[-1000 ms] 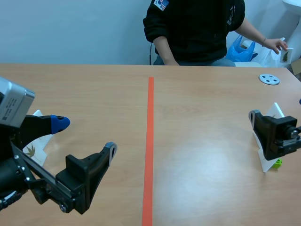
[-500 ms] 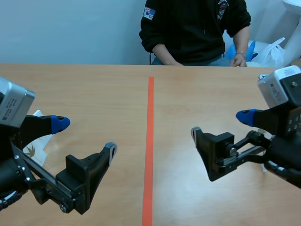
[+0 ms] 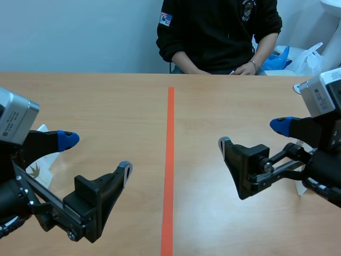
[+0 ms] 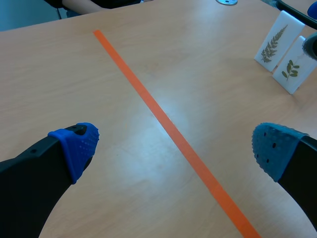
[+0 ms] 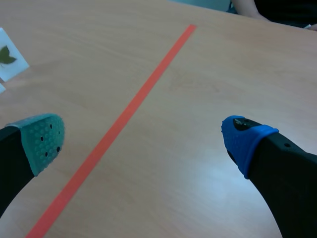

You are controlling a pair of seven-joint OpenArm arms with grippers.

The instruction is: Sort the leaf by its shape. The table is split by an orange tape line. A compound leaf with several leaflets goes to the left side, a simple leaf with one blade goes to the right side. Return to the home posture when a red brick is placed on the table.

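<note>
My left gripper (image 3: 96,156) hangs open over the table's left half, with nothing between its fingers. A white card with a leaf (image 3: 38,162) stands behind it near the left edge. In the right wrist view that card (image 5: 8,60) shows a single green blade. My right gripper (image 3: 253,134) is open and empty over the right half. Two white cards stand on the right side: one with a fern frond (image 4: 277,42) and one with a sprig of leaflets (image 4: 295,69). In the scene view the right arm hides all but a corner of them (image 3: 301,188).
The orange tape line (image 3: 169,160) runs down the middle of the table. A person sits at the far edge, one hand (image 3: 246,68) resting on the table. A grey disc (image 4: 227,1) lies at the far right. Blue and white bags (image 3: 298,58) sit behind.
My right arm has risen and swung in from the right edge toward the middle, then shifted slightly right. The person's hand came back from the far right to the table edge. The left arm is unmoved.
</note>
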